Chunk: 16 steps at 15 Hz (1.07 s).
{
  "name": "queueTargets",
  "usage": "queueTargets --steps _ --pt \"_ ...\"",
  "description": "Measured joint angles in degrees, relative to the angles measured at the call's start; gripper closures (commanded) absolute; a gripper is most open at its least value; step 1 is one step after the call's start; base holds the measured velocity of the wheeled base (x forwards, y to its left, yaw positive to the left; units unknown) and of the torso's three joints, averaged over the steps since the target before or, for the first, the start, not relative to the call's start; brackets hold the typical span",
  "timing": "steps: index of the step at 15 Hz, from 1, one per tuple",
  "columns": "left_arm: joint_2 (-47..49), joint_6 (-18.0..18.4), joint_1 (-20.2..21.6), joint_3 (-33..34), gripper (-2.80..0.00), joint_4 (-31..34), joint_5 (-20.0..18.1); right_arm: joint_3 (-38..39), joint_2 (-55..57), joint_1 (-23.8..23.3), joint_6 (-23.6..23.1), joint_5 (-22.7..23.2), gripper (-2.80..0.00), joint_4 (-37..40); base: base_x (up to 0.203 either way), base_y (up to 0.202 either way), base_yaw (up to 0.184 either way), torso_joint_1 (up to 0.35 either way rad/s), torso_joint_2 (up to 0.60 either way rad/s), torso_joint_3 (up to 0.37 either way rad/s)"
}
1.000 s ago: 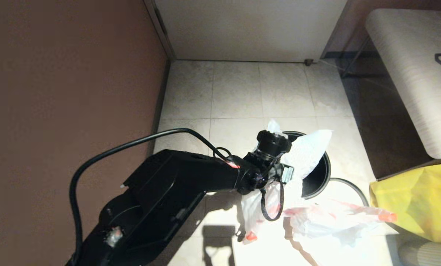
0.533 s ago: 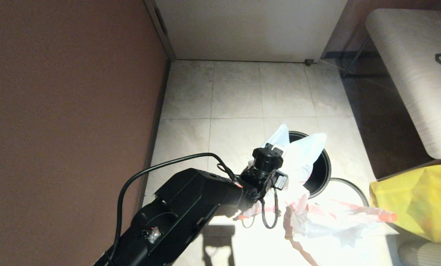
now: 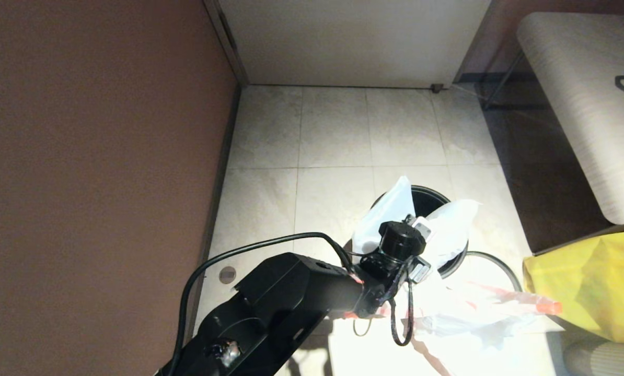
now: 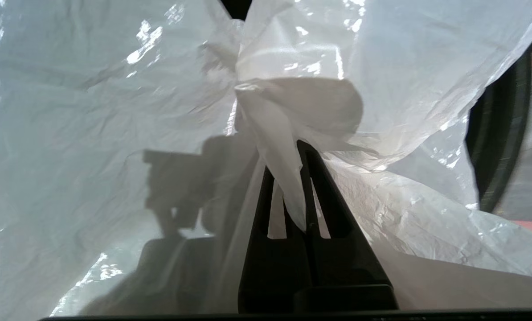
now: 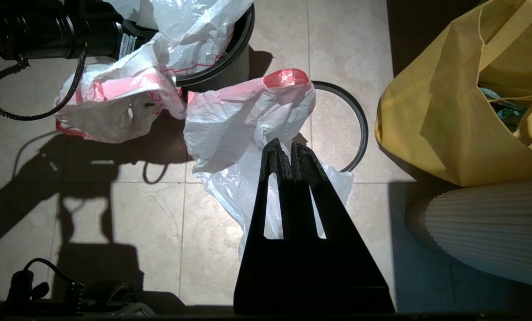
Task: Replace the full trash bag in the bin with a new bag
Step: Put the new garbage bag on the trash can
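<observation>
— Left claw (image 4: 292, 154)? Pinching a fold of thin white plastic bag (image 4: 114, 111); hanging over the small round black plastic bin (image 3: 450, 248) on the tiled floor (image 3: 333, 130).
— Right claw (image 5: 284, 149)? Pressed together above a red-trimmed white bag (image 5: 239, 116); thin grey hoop (image 5: 357, 116) lying beside the bin.
</observation>
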Motion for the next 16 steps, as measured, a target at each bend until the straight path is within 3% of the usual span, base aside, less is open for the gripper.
queueTargets --steps 4,5,8,12,16 --pt "0.8 1.4 0.1 -0.1 0.0 -2.4 0.1 0.0 0.0 0.0 0.0 0.0 0.0 0.0 0.0 0.0 0.0 0.0 0.0 0.0" --pt "0.8 1.6 0.2 -0.1 -2.8 -2.4 0.4 0.0 0.0 0.0 0.0 0.0 0.0 0.0 0.0 0.0 0.0 0.0 0.0 0.0" --pt "0.9 3.6 0.1 -0.1 -2.8 -4.4 2.7 0.0 0.0 0.0 0.0 0.0 0.0 0.0 0.0 0.0 0.0 0.0 0.0 0.0" --pt "0.0 3.5 -0.1 0.0 -2.8 -9.6 6.8 0.0 0.0 0.0 0.0 0.0 0.0 0.0 0.0 0.0 0.0 0.0 0.0 0.0" --pt "-4.2 0.1 -1.7 1.6 -2.8 -10.9 11.9 0.0 0.0 0.0 0.0 0.0 0.0 0.0 0.0 0.0 0.0 0.0 0.0 0.0"
